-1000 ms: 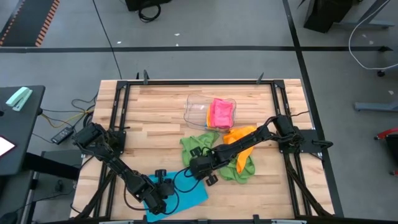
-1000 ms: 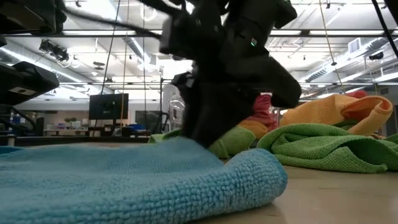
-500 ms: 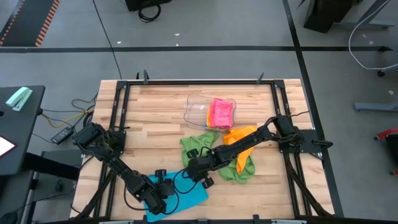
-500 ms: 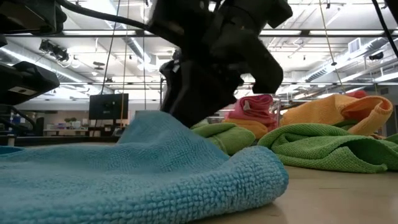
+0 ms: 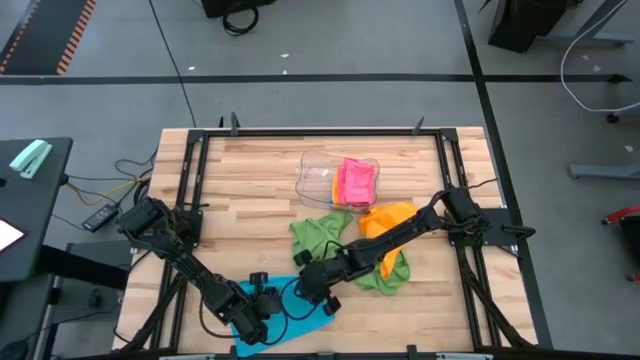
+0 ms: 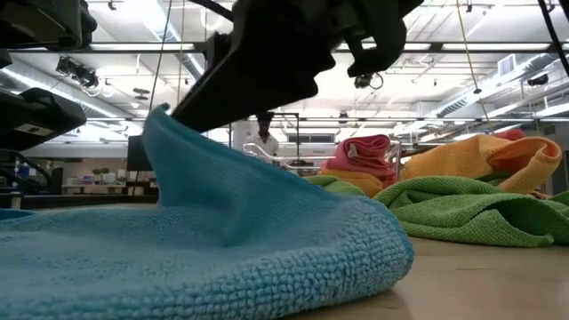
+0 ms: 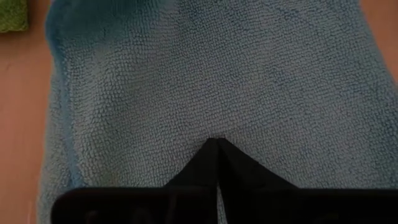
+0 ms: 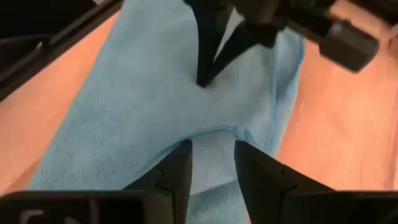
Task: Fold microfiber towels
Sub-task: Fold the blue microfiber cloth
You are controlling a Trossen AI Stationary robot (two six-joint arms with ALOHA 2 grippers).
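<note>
I see the blue towel (image 5: 285, 308) at the near edge of the worktop (image 5: 250, 175), its long axis running left to right. My left gripper (image 7: 217, 144) presses its fingers together on the towel's nap. My right gripper (image 8: 212, 163) is part open at a lifted fold; only the low view shows that peak standing up. The weave is looped and plush. Farther back lie a green towel (image 5: 318, 232), an orange towel (image 5: 390, 217) and a pink towel (image 5: 357, 181) in a clear tray (image 5: 318, 175).
</note>
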